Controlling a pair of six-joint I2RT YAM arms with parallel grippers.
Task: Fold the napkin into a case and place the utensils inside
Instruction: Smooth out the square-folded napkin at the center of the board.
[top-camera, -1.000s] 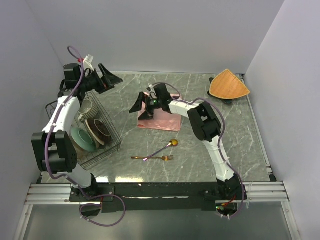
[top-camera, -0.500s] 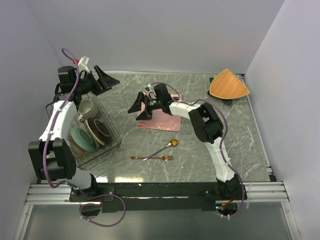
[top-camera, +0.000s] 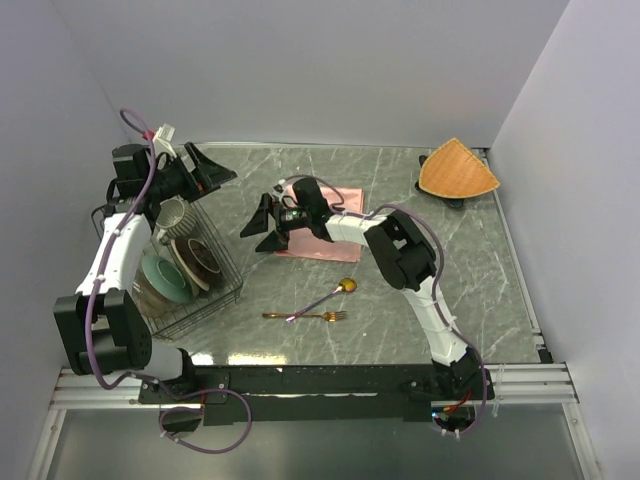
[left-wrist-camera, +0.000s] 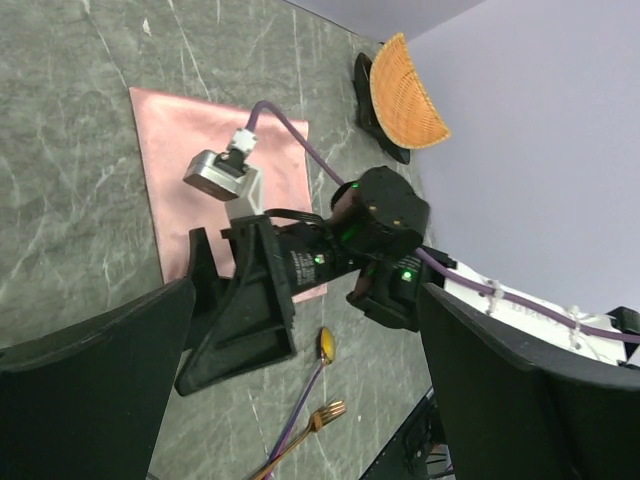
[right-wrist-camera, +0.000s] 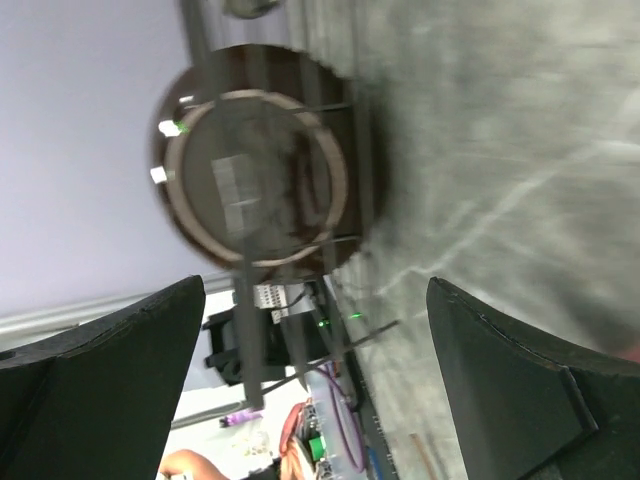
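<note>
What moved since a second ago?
The right gripper swung left, toward the rack, open and empty. The left gripper drew back slightly to the left, also open. The napkin, spoon and fork stayed put.

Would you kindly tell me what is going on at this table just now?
Two robot arms are partway through making a napkin case for cutlery. The right gripper is open at the left edge, in the top view, of the napkin, which lies flat on the table. It grips nothing. The left gripper is open too, raised above the dish rack. The spoon and fork lie on the table nearer the arms, not yet in the cloth.
</note>
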